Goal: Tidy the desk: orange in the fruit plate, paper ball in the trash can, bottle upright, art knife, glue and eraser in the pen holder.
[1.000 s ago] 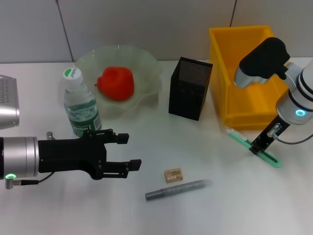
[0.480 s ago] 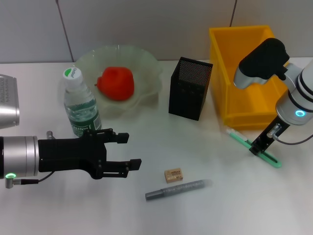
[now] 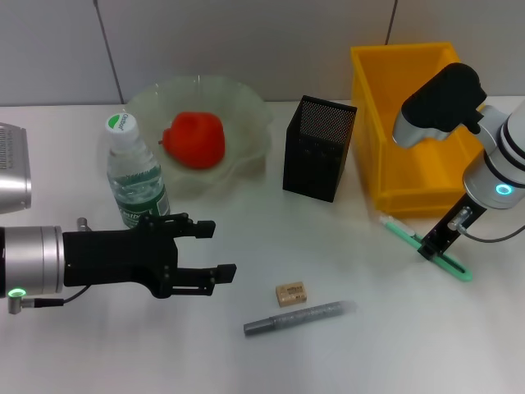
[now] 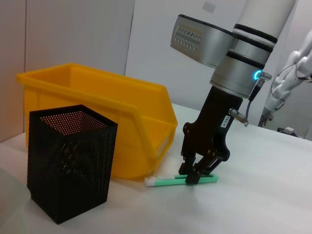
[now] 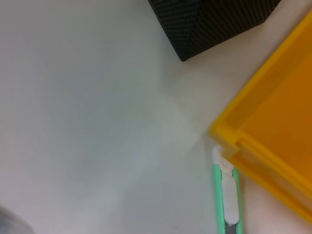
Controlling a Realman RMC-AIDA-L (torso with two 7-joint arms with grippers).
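Note:
The green art knife (image 3: 447,256) lies flat on the desk in front of the yellow trash can (image 3: 385,123). My right gripper (image 3: 431,246) stands over it, fingers closed on its middle; the left wrist view shows this right gripper (image 4: 192,176) pinching the art knife (image 4: 165,181). My left gripper (image 3: 217,250) hovers open at the front left, just in front of the upright bottle (image 3: 135,176). The orange (image 3: 195,139) rests in the fruit plate (image 3: 246,103). The tan eraser (image 3: 290,293) and the grey glue stick (image 3: 299,318) lie near the front. The black pen holder (image 3: 320,148) stands mid-desk. The paper ball is out of view.
The pen holder (image 4: 68,165) stands close to the trash can (image 4: 112,112), with a narrow gap between them. The right wrist view shows the art knife (image 5: 218,195) right against the trash can's corner (image 5: 273,131) and the pen holder (image 5: 214,19) farther off.

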